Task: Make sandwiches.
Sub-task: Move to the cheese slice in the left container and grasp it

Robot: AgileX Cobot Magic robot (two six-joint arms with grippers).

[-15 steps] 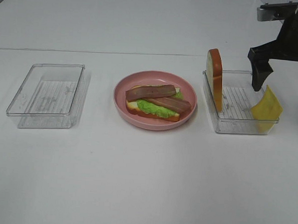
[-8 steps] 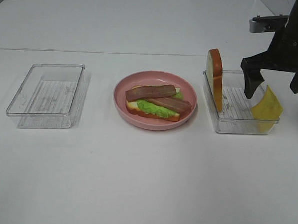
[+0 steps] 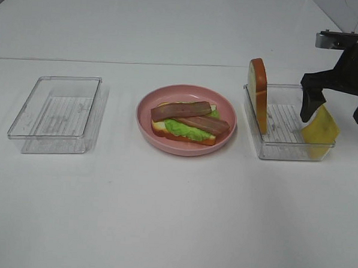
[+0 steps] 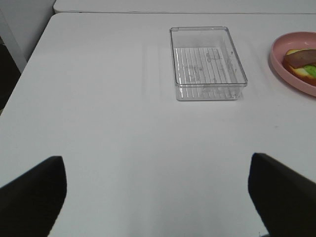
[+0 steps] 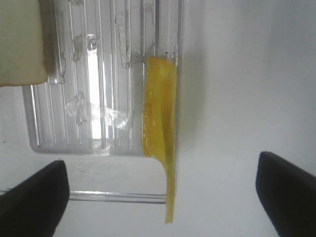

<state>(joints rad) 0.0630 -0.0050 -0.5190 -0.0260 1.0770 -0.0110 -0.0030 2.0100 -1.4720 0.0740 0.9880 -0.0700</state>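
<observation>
**Right gripper [image 3: 333, 120] lower over cheese square [image 3: 321, 128], fingers wide**

Dropped since a second ago, and back toward the right edge of the high view after a brief swing inward: right gripper only. Unmoved meanwhile: both trays, plate, all the food.

Hovering now above the outer side of the right tray [image 3: 289, 153], fingers spread wide and gripping nothing. Straddling the cheese square [image 5: 159, 113] in the wrist view, one dark finger [image 5: 34, 197] on the tray side, the other out over bare table, neither touching it.

Cheese square standing on edge inside the right tray, leaning against the side wall farthest from the plate, upper corner poking above the rim. Second bread slice [image 3: 257, 93] upright at the same tray's opposite side, against the wall nearest the plate, orange-brown crust on top, well apart from the cheese.

On the pink plate [image 3: 145, 117], between the two trays: first bread slice [image 3: 159, 128] lying flat, lettuce [image 3: 182, 129] over it, two bacon strips [image 3: 180, 110] laid side by side across the lettuce, bacon uppermost.

Well off to the left on the white table [image 3: 162, 217]: left tray [image 3: 52, 144].

Held back over the near-left table: left gripper [image 4: 158, 158], fingers wide apart with nothing between them, left tray and a slice of plate rim ahead in its wrist view.
</observation>
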